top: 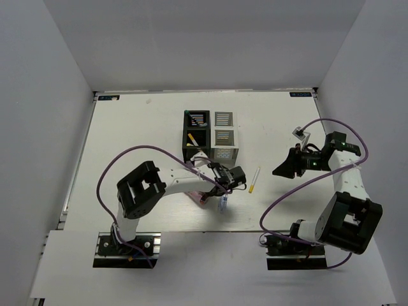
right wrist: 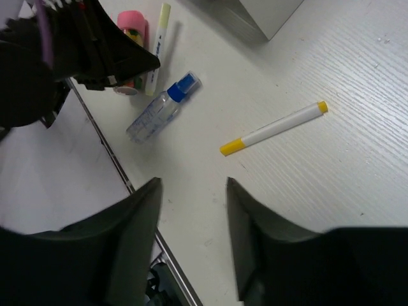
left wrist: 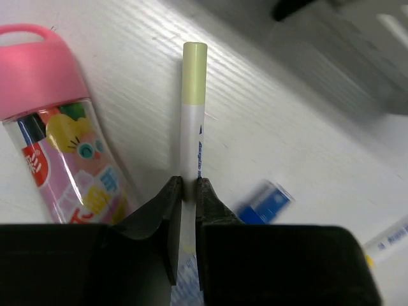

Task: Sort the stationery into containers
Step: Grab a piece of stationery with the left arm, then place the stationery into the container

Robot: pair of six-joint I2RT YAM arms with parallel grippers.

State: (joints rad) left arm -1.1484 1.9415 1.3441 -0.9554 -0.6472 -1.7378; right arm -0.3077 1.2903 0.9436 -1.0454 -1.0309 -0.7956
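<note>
Pens point(top: 193, 136) inside both black cups point(top: 191, 155)

Four mesh cups point(top: 209, 136), clustered: two black holding pens point(top: 199, 118), two silver. Near side of cups: pink tube point(left wrist: 54, 127) and blue-capped bottle point(right wrist: 159, 111) lying flat; yellow-capped white pen point(left wrist: 193, 102) pinched in left gripper point(left wrist: 189, 186). Yellow-tipped pen point(top: 255, 180) flat, right of cups.

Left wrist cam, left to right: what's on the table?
pink tube → pen, clamped in the left gripper → bottle, only its blue cap end showing → second pen, cut off at the right edge
</note>
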